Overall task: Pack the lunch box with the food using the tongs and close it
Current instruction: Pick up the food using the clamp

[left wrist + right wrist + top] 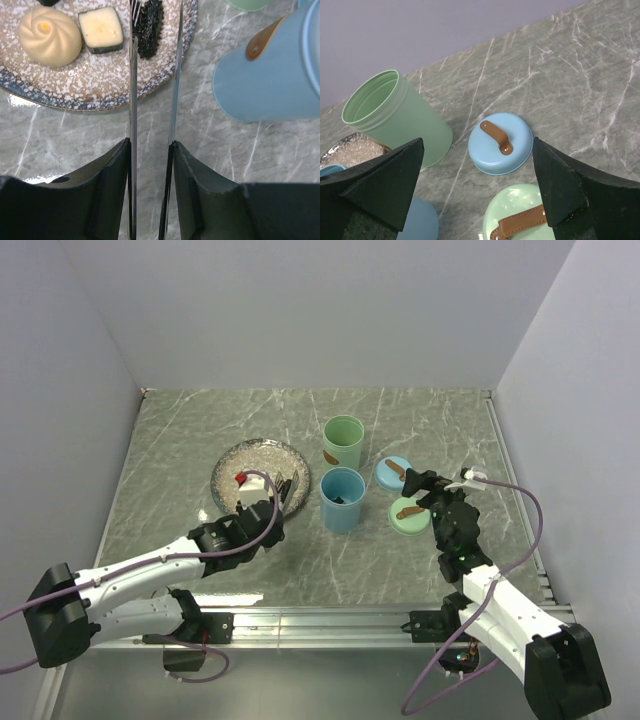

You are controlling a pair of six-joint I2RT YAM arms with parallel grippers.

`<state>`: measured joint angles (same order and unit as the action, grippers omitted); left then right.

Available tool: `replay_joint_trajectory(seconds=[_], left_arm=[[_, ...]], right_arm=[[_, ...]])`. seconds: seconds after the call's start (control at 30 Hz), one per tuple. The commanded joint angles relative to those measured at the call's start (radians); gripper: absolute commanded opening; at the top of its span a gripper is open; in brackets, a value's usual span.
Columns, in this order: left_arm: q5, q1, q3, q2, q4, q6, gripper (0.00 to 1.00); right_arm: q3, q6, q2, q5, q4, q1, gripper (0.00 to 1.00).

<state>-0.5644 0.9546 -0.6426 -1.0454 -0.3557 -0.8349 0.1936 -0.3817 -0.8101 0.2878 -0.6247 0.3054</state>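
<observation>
- The left gripper (152,150) is clamped narrow on the silver tongs (132,90), one finger against each arm. The tool is in hand and points out over the plate.
- The right gripper (477,150) hangs wide apart with nothing in it, above the two lids.
- The green lid (517,212) and, just past it, the blue lid (516,145) lie flat on the marble table (180,430) with their brown handles up. Neither is on a container, so the closing step is not yet begun.
- The blue container (342,505) stands upright and uncovered. The overhead view shows something dark inside, but I cannot tell whether it is food or shadow.
- The speckled plate (100,95) holds several pieces:
  - a beige bun (50,36)
  - a white cube with a dark rim (101,29)
  - a dark oblong piece (150,25)
  - a small red piece (241,478), seen from overhead
- The tong tips stand either side of the dark oblong piece. Whether they already pinch it is not clear.
- The green container (400,120), farthest out, is upright and open. No food shows in the part of its inside that is visible.
- My judgement is that packing is at an early stage. Most of the food needs carrying over, and then both lids go on.
</observation>
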Motion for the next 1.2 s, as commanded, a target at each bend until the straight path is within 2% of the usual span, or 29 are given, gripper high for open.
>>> replay_joint_trajectory(seconds=[0.0,0.4,0.7,0.77,0.83,0.93,1.17], left_arm=[[0.009,0.003,0.008,0.001,0.04,-0.024,0.44],[0.008,0.004,0.008,-0.027,0.003,-0.039,0.38],[0.024,0.006,0.001,-0.071,0.009,-0.03,0.38],[0.026,0.006,0.0,-0.079,0.017,-0.027,0.35],[0.021,0.004,-0.006,-0.088,0.015,-0.026,0.26],[0.011,0.004,-0.014,-0.078,0.021,-0.02,0.19],[-0.035,0.006,-0.052,-0.051,0.008,0.006,0.19]], right_arm=[[0.015,0.001,0.009,0.011,-0.013,0.008,0.96],[0.015,0.0,0.008,0.011,-0.015,0.008,0.96],[0.015,-0.002,0.003,0.01,-0.02,0.006,0.96],[0.015,-0.003,0.0,0.01,-0.021,0.008,0.96],[0.017,-0.002,0.0,0.01,-0.023,0.008,0.96],[0.017,-0.002,-0.004,0.008,-0.023,0.006,0.96],[0.017,-0.002,-0.003,0.007,-0.024,0.006,0.96]])
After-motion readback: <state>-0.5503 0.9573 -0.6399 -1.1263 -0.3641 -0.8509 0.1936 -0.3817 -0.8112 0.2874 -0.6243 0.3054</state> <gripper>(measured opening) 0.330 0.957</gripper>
